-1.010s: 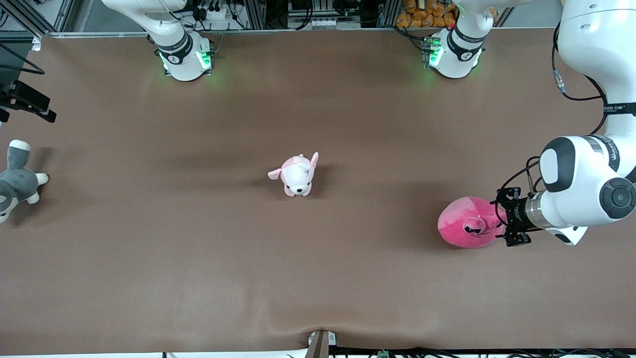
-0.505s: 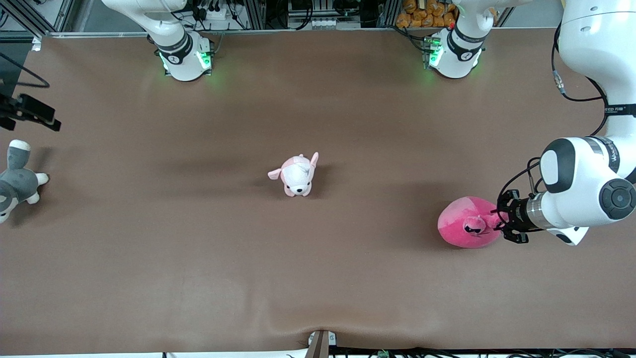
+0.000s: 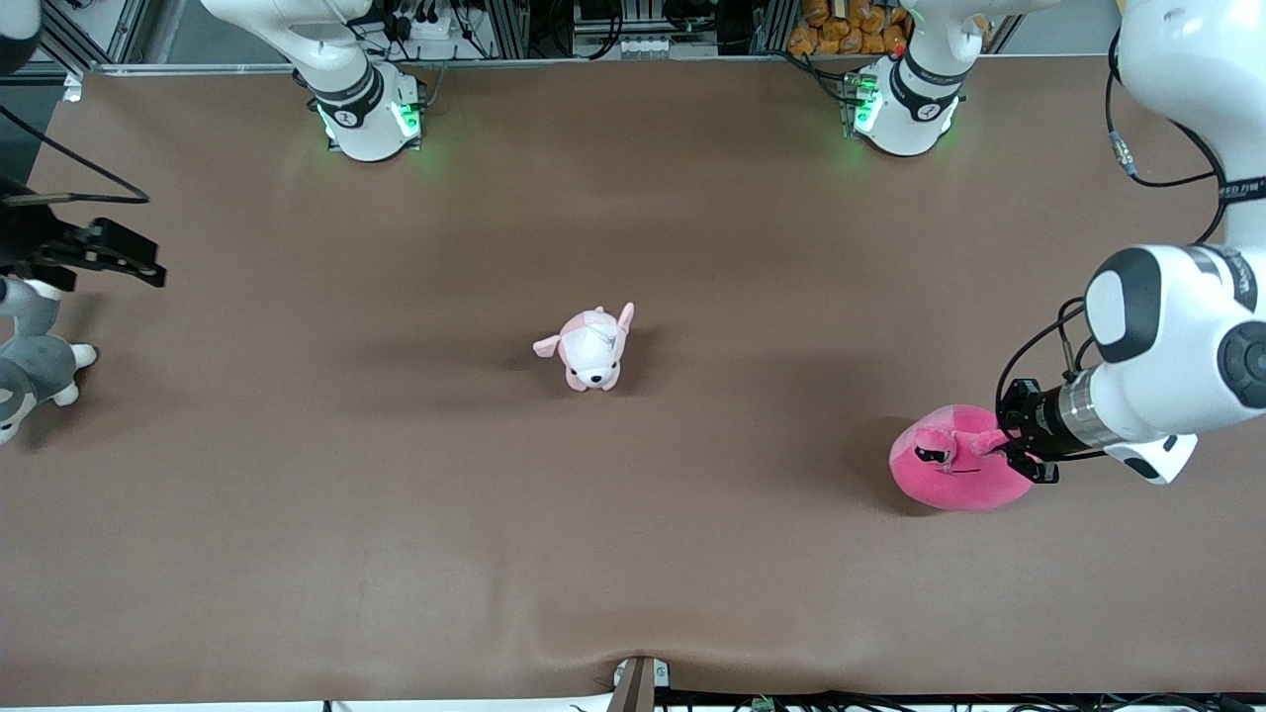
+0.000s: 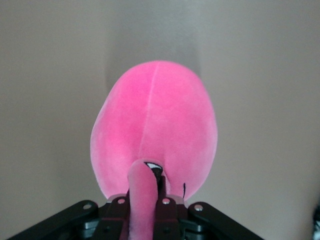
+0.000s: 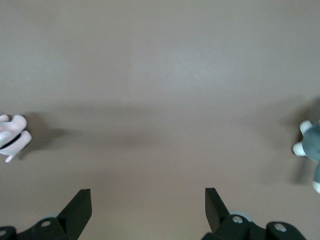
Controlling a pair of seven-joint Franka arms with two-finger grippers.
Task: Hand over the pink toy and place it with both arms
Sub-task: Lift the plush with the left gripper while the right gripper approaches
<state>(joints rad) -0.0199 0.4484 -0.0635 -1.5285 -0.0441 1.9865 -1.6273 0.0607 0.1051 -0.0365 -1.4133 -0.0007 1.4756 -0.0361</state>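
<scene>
The brown table [image 3: 692, 554] carries 3 plush toys. The left gripper [image 3: 1019, 447] has its fingers pinched tight on a protruding limb of the pink toy [image 3: 954, 465], which sits at the table's 4 o'clock, at the left arm's end. The right gripper [image 3: 129, 262] hovers at 9 o'clock, fingers spread wide, holding nothing, over bare table between the grey-and-white plush [image 3: 30, 366] and the puppy plush. The puppy plush [image 3: 590, 348] sits mid-table.
</scene>
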